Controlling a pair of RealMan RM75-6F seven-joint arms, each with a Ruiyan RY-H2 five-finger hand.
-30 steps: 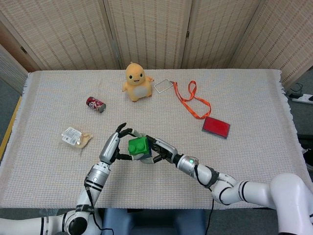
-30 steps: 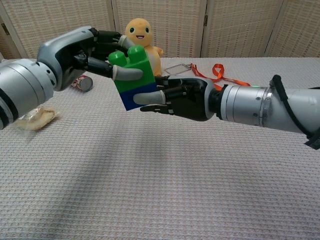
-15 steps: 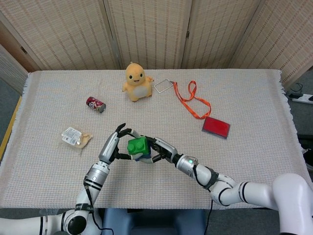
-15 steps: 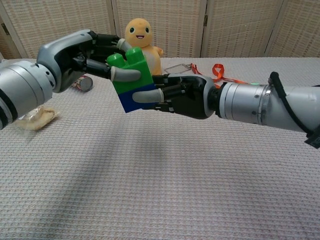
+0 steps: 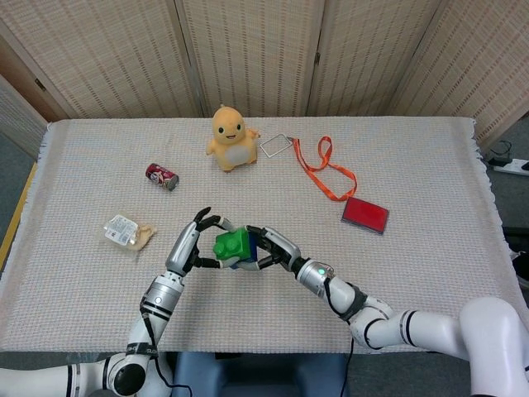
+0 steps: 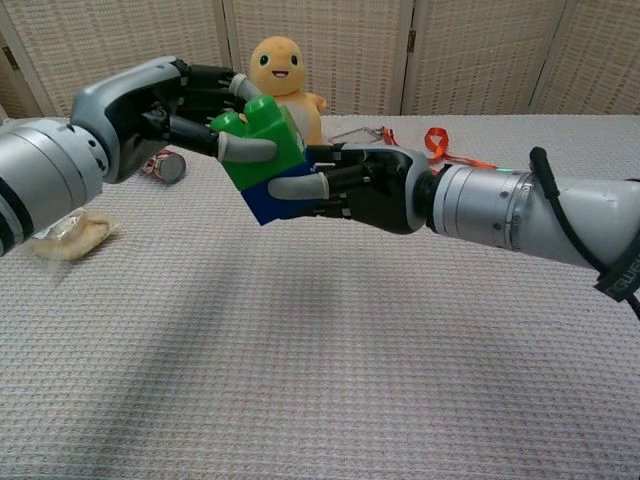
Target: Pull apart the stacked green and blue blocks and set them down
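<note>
Left hand [image 6: 165, 105] and right hand [image 6: 370, 185] grip stacked green block [image 6: 262, 135] and blue block [image 6: 285, 198] above woven tablecloth [image 5: 413, 165].

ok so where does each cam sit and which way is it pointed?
Head view: high above the near edge, looking down on the table; both forearms enter from below.
Chest view: above the table, looking forward and down across it to the screens; forearms enter from both sides.
Shared: left hand and right hand holding the green block on the blue block, plus the yellow toy.
</note>
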